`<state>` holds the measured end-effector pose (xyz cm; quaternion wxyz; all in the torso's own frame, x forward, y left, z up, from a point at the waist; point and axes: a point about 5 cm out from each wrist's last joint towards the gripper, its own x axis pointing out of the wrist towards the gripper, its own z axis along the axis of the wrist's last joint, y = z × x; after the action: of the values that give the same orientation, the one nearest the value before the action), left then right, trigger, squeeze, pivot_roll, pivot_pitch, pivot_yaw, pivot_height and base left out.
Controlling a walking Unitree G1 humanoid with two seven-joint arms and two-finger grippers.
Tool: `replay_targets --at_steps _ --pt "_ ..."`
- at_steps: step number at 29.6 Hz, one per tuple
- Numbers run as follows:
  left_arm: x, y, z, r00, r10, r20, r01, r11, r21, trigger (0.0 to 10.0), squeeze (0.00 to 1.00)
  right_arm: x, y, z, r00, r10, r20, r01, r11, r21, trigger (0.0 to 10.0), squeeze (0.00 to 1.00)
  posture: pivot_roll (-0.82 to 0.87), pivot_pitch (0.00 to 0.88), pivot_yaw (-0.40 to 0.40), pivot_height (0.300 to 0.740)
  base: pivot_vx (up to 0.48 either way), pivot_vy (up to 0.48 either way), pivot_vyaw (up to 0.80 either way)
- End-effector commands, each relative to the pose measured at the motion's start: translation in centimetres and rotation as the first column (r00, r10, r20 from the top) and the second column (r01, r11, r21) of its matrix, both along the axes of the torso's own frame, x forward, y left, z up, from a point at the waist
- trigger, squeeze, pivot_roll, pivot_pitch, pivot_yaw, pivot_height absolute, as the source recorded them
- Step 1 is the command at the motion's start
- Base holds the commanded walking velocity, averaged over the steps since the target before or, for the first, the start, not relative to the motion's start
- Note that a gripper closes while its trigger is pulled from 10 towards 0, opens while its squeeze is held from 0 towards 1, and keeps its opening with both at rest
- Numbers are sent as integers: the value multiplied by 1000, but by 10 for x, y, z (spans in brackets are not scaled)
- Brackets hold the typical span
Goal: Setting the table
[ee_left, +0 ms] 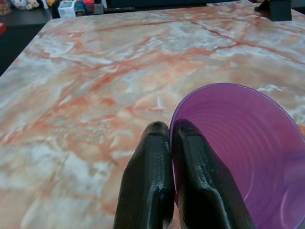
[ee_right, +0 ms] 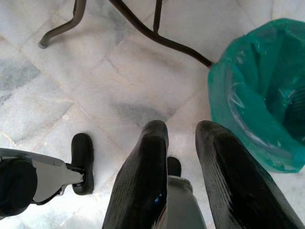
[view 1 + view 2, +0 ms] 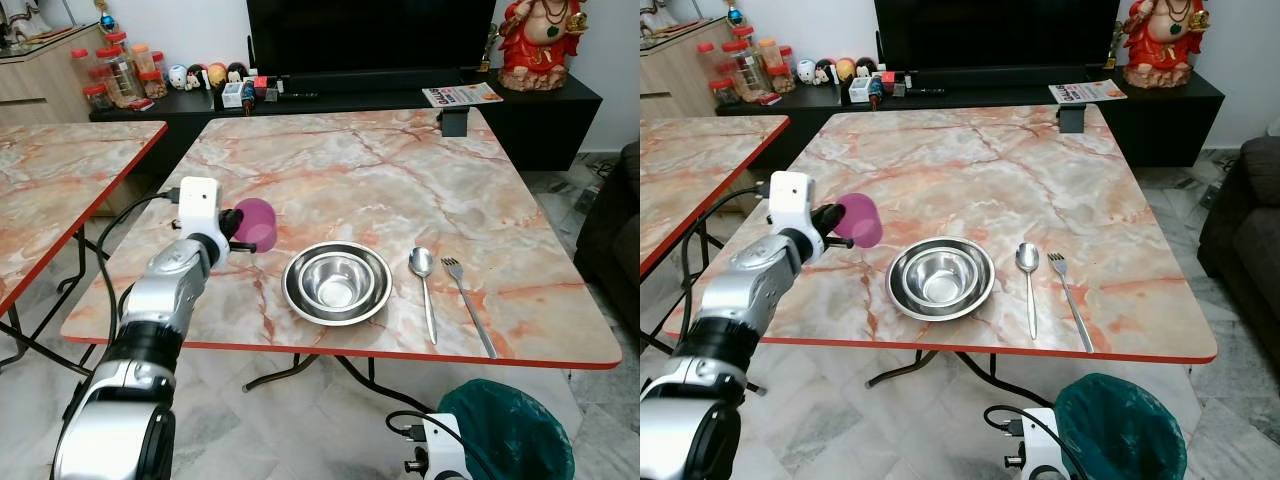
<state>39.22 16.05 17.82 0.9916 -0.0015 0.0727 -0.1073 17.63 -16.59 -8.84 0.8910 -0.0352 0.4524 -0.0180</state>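
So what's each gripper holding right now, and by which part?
The left gripper pinches the purple cup by its rim, one finger inside and one outside, over the table. The right gripper hangs empty.

Home living room: television [image 3: 370, 35], sofa [image 3: 612, 240]

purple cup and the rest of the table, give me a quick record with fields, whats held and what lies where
left hand: shut on the rim of the purple cup, held tilted over the table
right hand: hangs idle low beside the green-lined bin, open
steel bowls: two, nested, near the front edge
spoon: right of the bowls
fork: right of the spoon
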Motion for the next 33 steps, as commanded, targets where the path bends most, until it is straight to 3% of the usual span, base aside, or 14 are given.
replay_targets --at_steps 1,14,20,24,26,33 --pt "4 -1 1 1000 19 -7 -19 1000 14 10000 0 -1 2 0 1000 -22 2 22 1000 7 10000 0 -2 3 103 723 0 0 0" --pt "10 10 -14 966 230 -123 -228 973 28 10000 0 -8 0 -3 999 -35 -13 35 999 4 10000 0 -6 19 102 723 0 0 0" --pt "5 21 -30 943 267 -200 -270 963 11 10000 0 -9 0 -4 999 -33 -21 33 999 3 10000 0 0 21 103 723 0 0 0" --pt "5 21 -31 942 268 -203 -272 962 9 10000 0 -9 0 -4 999 -32 -21 32 999 2 10000 0 0 21 103 723 0 0 0" --pt "2 24 -39 923 281 -262 -310 948 -74 10000 0 -10 1 -4 999 -32 -21 33 999 7 10000 0 1 25 107 723 0 0 0" --pt "3 20 -38 924 252 -287 -302 942 -147 10000 0 -11 1 -5 999 -35 -25 35 999 8 10000 0 0 24 107 723 0 0 0"
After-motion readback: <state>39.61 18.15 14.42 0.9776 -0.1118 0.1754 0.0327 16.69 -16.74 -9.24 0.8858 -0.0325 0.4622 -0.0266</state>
